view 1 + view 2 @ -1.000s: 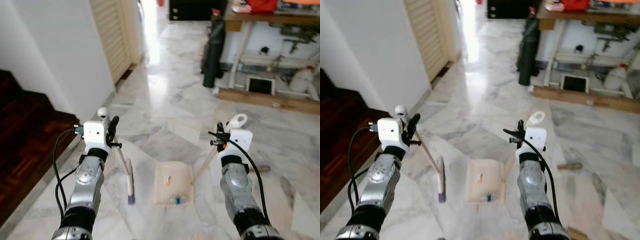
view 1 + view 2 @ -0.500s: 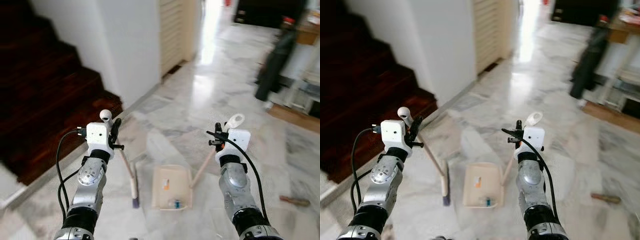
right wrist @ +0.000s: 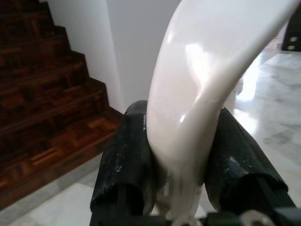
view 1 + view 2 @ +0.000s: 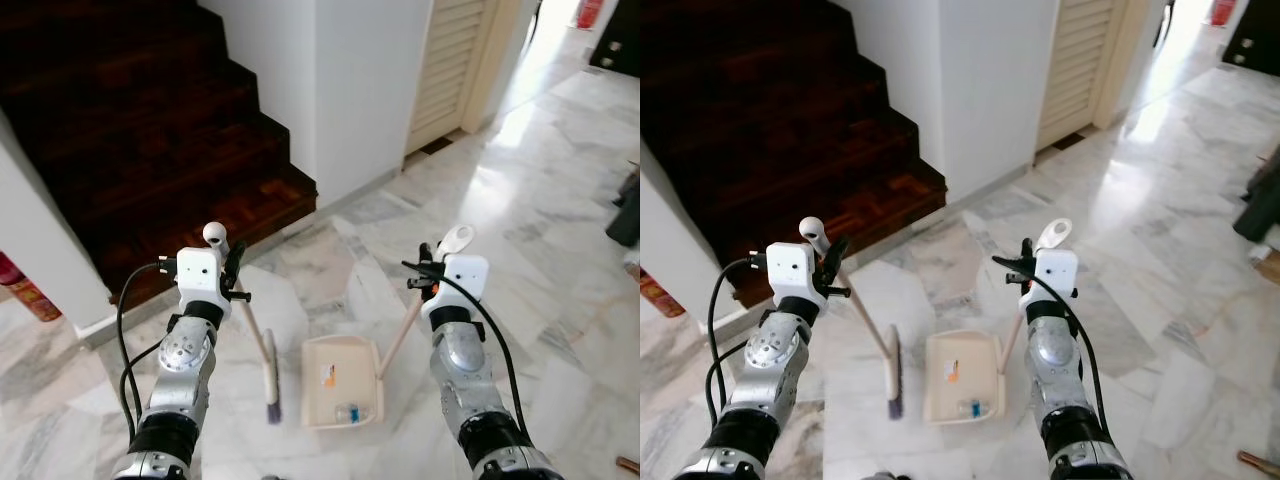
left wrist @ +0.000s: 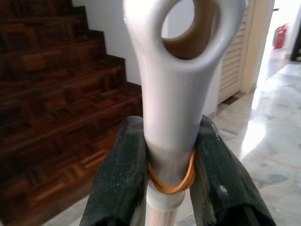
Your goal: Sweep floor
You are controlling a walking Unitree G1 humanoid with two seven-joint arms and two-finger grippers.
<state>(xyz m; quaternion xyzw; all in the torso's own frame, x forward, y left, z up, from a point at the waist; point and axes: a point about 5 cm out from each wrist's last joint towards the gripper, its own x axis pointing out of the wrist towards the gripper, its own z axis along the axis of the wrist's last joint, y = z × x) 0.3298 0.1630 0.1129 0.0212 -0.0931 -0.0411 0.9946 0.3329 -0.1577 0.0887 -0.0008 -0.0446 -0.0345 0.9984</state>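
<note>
Broom (image 4: 262,352) clamped in L jaws, dustpan (image 4: 341,394) in R; stairs (image 4: 150,140) ahead-left, marble floor (image 4: 540,200) open right.

I have turned the robot to its left, so the whole picture has slid. The dark wooden stairs (image 4: 150,120) now take up the far left, where a second ago I saw just a small dark corner of them. The white wall (image 4: 360,90) and the slatted door (image 4: 455,70) have slid across to the right. The work table and the dark bag that stood far ahead have gone out past the right edge. A red thing (image 4: 30,290) has come into view low on the left by the stairs. The marble floor (image 4: 560,230) ahead looks brighter now.
</note>
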